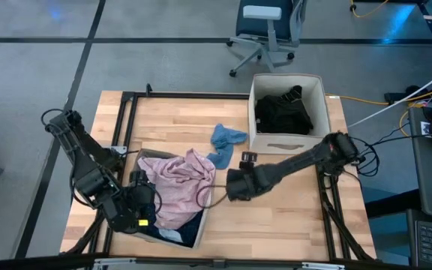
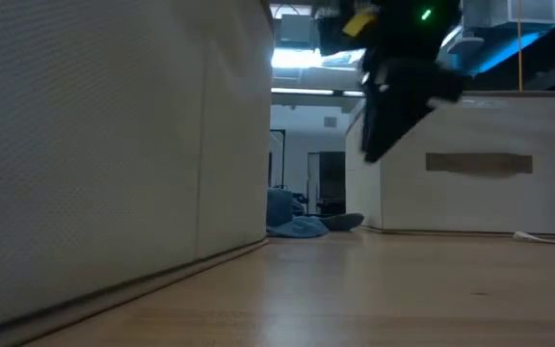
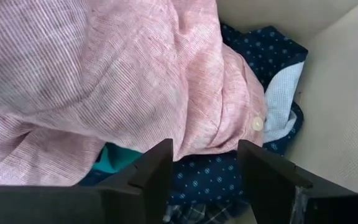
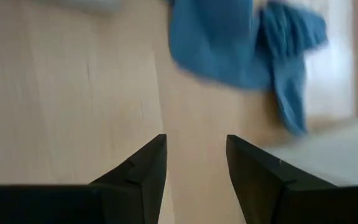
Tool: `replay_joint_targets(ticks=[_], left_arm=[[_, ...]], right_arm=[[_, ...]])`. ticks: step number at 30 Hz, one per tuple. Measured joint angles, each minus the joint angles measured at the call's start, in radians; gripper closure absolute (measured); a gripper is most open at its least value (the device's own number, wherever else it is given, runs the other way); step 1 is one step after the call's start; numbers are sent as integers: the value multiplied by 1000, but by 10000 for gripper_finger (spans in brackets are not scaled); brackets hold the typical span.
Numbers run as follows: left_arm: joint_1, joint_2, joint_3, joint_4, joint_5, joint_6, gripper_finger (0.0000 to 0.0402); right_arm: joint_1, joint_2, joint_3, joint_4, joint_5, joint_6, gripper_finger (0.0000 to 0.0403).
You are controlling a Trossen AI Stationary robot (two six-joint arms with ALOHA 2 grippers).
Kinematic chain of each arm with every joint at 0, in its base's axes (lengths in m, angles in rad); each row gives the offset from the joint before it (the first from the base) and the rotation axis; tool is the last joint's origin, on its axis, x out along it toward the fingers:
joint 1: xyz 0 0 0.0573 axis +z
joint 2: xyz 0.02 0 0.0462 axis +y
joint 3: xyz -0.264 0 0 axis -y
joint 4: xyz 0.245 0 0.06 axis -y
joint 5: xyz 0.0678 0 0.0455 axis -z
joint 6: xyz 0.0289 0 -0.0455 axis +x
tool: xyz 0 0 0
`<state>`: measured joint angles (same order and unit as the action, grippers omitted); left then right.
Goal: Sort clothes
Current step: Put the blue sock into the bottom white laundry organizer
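Note:
A pink top (image 1: 180, 184) lies heaped in the near-left beige bin (image 1: 201, 229), over a dark blue dotted piece (image 3: 219, 177) and a pale blue-white piece (image 3: 281, 102). Black clothes (image 1: 282, 112) fill the far-right bin (image 1: 255, 105). A small blue cloth (image 1: 223, 142) lies crumpled on the table between the bins, and shows in the right wrist view (image 4: 229, 43) and the low view (image 2: 302, 224). My left gripper (image 3: 204, 149) hangs open above the pink top, at the bin's near-left part (image 1: 142, 202). My right gripper (image 4: 196, 140) is open over bare wood, just near of the blue cloth (image 1: 232, 187).
The wooden table (image 1: 291, 217) has free room at its near right. A black frame rail (image 1: 126, 120) runs along the left side. An office chair (image 1: 265, 30) stands on the floor beyond the far edge. Cables (image 1: 418, 94) trail at the right.

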<state>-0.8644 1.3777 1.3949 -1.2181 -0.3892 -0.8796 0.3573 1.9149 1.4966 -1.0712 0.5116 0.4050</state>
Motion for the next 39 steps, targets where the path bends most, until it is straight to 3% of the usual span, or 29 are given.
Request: replay_joint_targets(ticks=[5, 11, 15, 19, 24, 30, 34, 39], left_arm=[[-9, 0, 0, -4, -17, -10, 231], [-8, 0, 0, -5, -34, -11, 231], [-8, -1, 0, -5, -42, -13, 231], [-8, -1, -1, -4, -45, -14, 231], [-8, -1, -1, -5, -70, -14, 231], [-8, -1, -1, -6, -71, -29, 231], [-13, -1, -1, -9, -73, -29, 231], [-43, -1, -1, -57, -107, -66, 231]], right_arm=[[-107, -81, -211, 430, -28, -165, 237], [-214, -72, -372, 839, -52, -292, 237], [-276, -42, -418, 971, -78, -300, 237], [-324, 13, -428, 1078, -181, -305, 237], [-359, 77, -428, 1139, -195, -300, 251], [-350, 69, -427, 1104, -177, -312, 385], [-334, 9, -407, 994, -138, -315, 376], [-281, -112, -333, 803, -60, -336, 396]])
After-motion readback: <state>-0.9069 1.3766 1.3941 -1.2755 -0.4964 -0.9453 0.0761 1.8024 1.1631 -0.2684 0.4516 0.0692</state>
